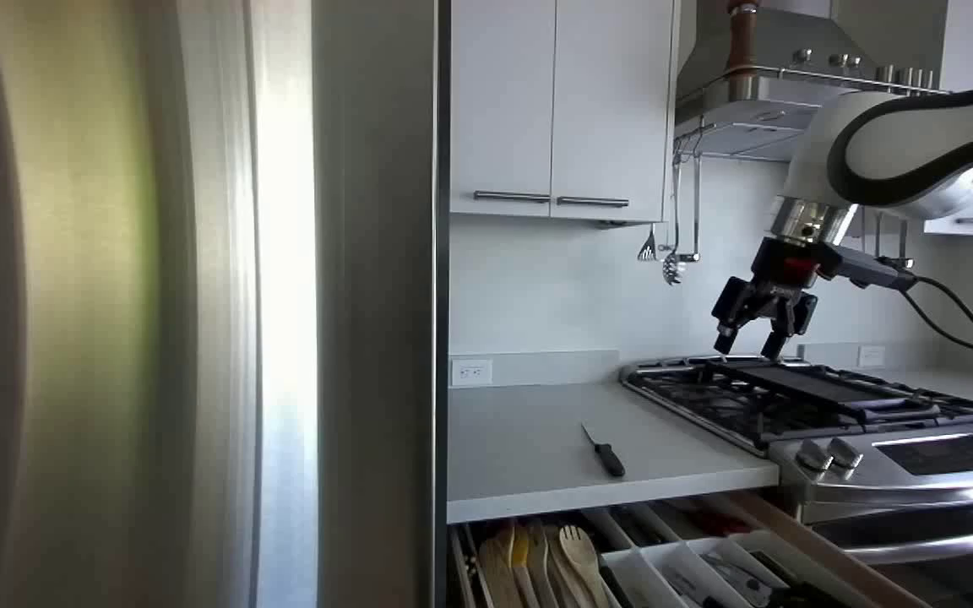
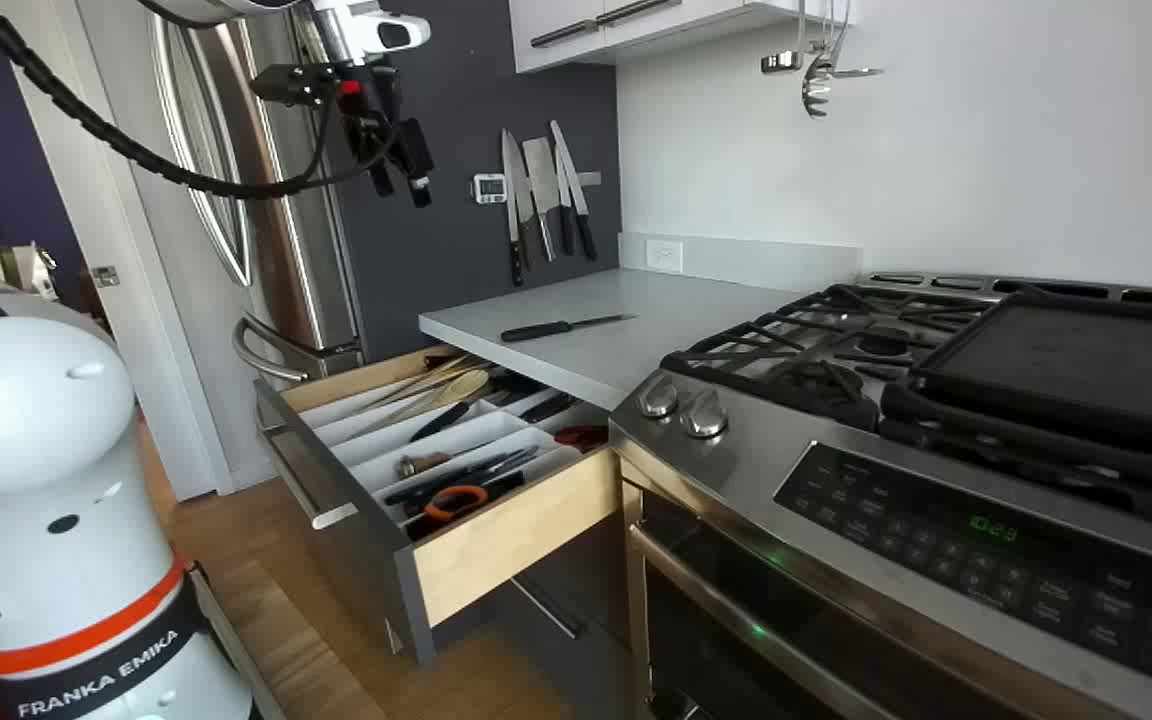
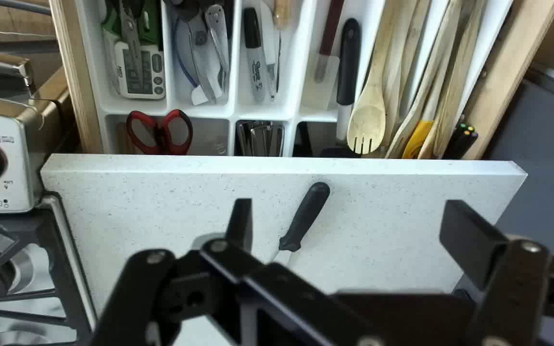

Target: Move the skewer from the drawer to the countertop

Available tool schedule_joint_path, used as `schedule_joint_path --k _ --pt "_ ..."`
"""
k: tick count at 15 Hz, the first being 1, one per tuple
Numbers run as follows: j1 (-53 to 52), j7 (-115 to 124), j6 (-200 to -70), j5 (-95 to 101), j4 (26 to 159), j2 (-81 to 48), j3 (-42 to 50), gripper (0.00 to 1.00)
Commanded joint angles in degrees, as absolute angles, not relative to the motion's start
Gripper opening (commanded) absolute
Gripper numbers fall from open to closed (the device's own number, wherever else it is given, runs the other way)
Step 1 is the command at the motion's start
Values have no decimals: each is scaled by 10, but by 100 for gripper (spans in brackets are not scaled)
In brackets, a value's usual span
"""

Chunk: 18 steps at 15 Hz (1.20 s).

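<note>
Because the fingers point(image 3: 242, 220) stand wide apart with nothing held between them, the gripper point(image 1: 748, 344) reads as released. It hangs tips-down well above the countertop point(image 1: 513, 439), on a white arm point(image 1: 917, 156) that reaches in from the side in an exterior view. Below, flat on that pale surface, lies a small knife (black handle plus narrow pale blade). Handle end sits near the edge over the drawer point(image 2: 516, 535), blade points away from it; in the wrist view the gripper hides part of the blade. Drawer is pulled out, wooden-sided, with a white divided tray point(image 3: 233, 114) inside. Wooden utensils point(image 3: 372, 98) crowd the side by the steel fridge point(image 1: 191, 295); red-handled scissors point(image 3: 162, 140) lie in a rear compartment toward the hob point(image 2: 881, 341), and a marker point(image 3: 256, 62) lies in a middle one. Hob adjoins the countertop, a dark flat griddle point(image 2: 1086, 360) on top. Further out, knives point(image 2: 539, 165) sit in a row, blades up, against a dark panel point(image 2: 456, 230), and metal utensils point(image 1: 672, 268) hang near the range hood point(image 1: 757, 105). Pale, flat-fronted cabinets point(image 1: 613, 110) hang above the countertop; a white outlet point(image 1: 471, 372) sits low on the wall point(image 1: 537, 279) behind it.
</note>
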<state>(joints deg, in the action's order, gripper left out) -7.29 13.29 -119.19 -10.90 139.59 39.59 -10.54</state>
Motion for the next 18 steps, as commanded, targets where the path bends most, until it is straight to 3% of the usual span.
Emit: schedule_joint_path --k 1,6,14,18 --pt "-73 133 -1191 -109 1395 396 -105 100" --pt "-73 133 -1191 -109 1395 396 -105 100" --pt "-65 151 -1220 -105 1480 293 -115 100" --pt "-70 154 -1294 -108 1528 227 -117 100"
